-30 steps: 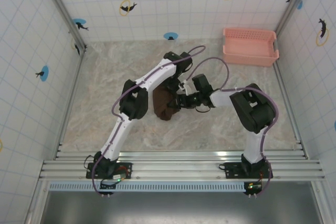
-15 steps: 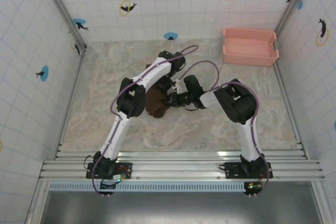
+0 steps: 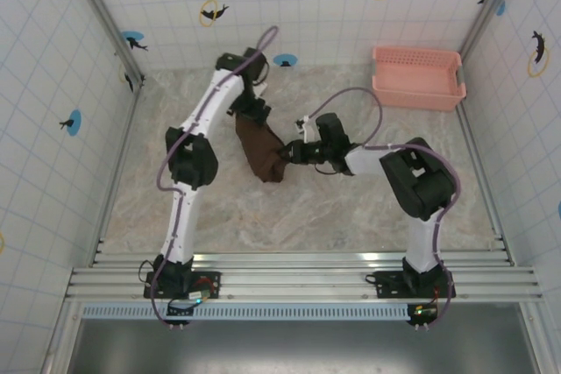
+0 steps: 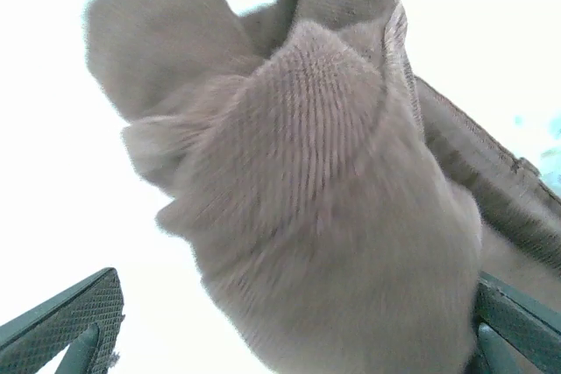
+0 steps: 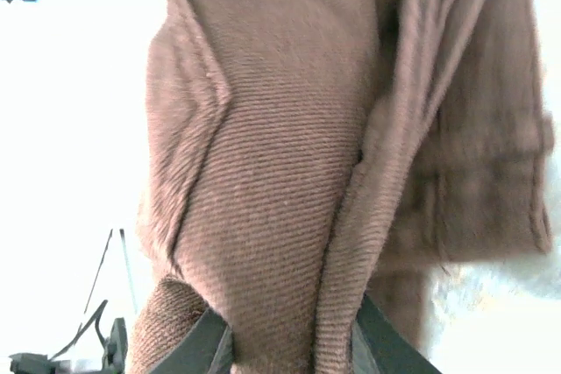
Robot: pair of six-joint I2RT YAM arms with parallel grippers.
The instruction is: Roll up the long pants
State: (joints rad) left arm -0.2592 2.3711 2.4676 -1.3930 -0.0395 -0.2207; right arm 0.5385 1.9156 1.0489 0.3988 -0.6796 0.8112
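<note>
Brown pants (image 3: pixel 261 157) are bunching mid-frame: right gripper (image 3: pixel 287 153) is pinching their lower fold, probably to roll it; left gripper (image 3: pixel 252 114) is gaping open up top.

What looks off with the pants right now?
The long pants are a crumpled, twisted bunch mid-table, not a flat strip or a tidy roll. The right hand pinches the nearer end. The left hand stands open at the far end, with cloth bulging between its fingers.
</note>
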